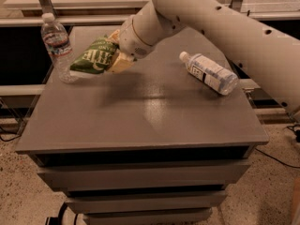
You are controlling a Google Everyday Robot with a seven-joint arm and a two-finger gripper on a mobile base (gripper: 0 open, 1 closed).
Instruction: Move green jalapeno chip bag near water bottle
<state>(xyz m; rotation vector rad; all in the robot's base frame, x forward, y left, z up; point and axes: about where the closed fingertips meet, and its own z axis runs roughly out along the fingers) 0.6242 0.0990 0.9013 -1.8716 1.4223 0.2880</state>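
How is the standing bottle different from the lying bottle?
The standing bottle is upright; the lying bottle rests on its side. The standing bottle has a narrow band label; the lying bottle has a wide white one. The standing bottle looks ribbed, the lying bottle smoother. Both are see-through plastic with white caps, on the table. The tool holds the chip bag close beside the standing bottle.

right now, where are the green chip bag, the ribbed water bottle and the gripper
green jalapeno chip bag [93, 59]: camera view, middle of its green face
water bottle [56, 45]: camera view, on its band label
gripper [116, 50]: camera view, between jaws shut on the bag's right end
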